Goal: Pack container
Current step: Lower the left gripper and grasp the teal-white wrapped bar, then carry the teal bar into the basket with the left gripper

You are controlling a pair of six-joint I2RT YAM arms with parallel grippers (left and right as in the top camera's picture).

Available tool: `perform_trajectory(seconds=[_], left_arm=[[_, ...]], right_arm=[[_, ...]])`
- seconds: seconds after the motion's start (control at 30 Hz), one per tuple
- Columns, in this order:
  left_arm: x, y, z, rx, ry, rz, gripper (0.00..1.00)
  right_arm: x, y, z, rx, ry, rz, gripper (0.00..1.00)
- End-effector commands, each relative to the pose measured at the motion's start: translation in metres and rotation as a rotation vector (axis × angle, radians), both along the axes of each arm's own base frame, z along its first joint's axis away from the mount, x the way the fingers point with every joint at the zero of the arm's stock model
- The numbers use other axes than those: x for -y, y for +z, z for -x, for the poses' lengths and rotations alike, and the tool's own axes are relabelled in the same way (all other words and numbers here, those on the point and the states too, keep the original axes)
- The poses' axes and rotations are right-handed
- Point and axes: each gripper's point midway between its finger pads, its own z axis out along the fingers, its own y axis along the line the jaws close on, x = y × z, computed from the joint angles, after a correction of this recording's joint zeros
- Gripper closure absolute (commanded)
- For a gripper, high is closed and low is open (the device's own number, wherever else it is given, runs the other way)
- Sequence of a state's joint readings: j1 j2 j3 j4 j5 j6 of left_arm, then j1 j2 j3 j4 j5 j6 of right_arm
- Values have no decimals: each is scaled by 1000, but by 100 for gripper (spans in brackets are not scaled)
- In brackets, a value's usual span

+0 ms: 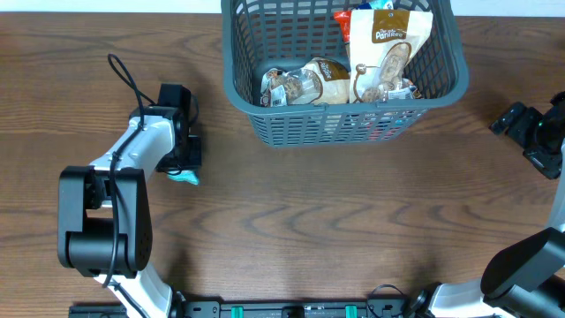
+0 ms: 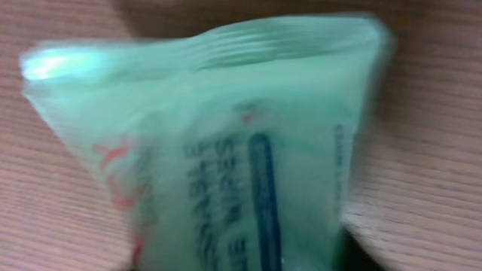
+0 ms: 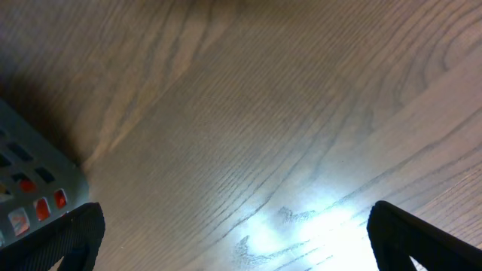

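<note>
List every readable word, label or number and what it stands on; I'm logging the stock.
"PaniRee", or close to it, small and uncertain: dark oval logo on the tall beige bag in the container.
Teal packet: blue and red print, blurred but partly readable, including "WIPES".
Brown-and-cream packet and red packet in the container: print too small to read.
No other text shows.

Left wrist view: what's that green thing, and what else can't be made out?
- Green packet: left wrist view, print blurred but partly readable, including "WIPES"; overhead, the left gripper hides most of it.
- Left gripper's jaws: unseen in either view.
- Container: far side cut off by overhead's top edge.
</note>
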State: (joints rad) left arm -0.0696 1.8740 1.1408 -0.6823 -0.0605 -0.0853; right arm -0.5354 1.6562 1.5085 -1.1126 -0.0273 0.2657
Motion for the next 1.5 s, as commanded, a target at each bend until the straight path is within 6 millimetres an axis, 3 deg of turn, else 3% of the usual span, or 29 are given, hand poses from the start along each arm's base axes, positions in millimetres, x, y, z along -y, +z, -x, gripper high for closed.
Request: perform_trajectory(seconds=[0.0,0.2,0.37,0.47,0.6,0.73,0.83,0.97,1.13,1.3,1.47], left_arm=[[-4,-7,4,-24,8,-21,94],[-13,6,5,-19,100,-69,94],[-13,53,-11,76,110,-66,95],[-17,104,-28,220,135,-73,94],[-26,198,-43,484,163,-93,94],[-34,289,-39,722,199,-105,94],[-25,340,-31,859,225,-52,94],[20,386,-28,998,161,88,94],[103,414,-37,1106,-22,228,94],[169,418,-48,1165,-150,261,94],[212,393,-71,1148,-211,278,94]], right_arm=[[2,0,1,2,6,2,1],[2,0,0,3,6,2,1],[2,1,0,4,6,2,1],[2,0,0,3,6,2,1],[2,0,0,3,6,2,1],[2,0,0,3,6,2,1],[2,0,0,3,6,2,1],[2,0,1,2,6,1,1],[1,0,1,-1,6,-1,1],[1,0,3,-7,6,-5,1],[0,-1,3,-8,6,-5,1]])
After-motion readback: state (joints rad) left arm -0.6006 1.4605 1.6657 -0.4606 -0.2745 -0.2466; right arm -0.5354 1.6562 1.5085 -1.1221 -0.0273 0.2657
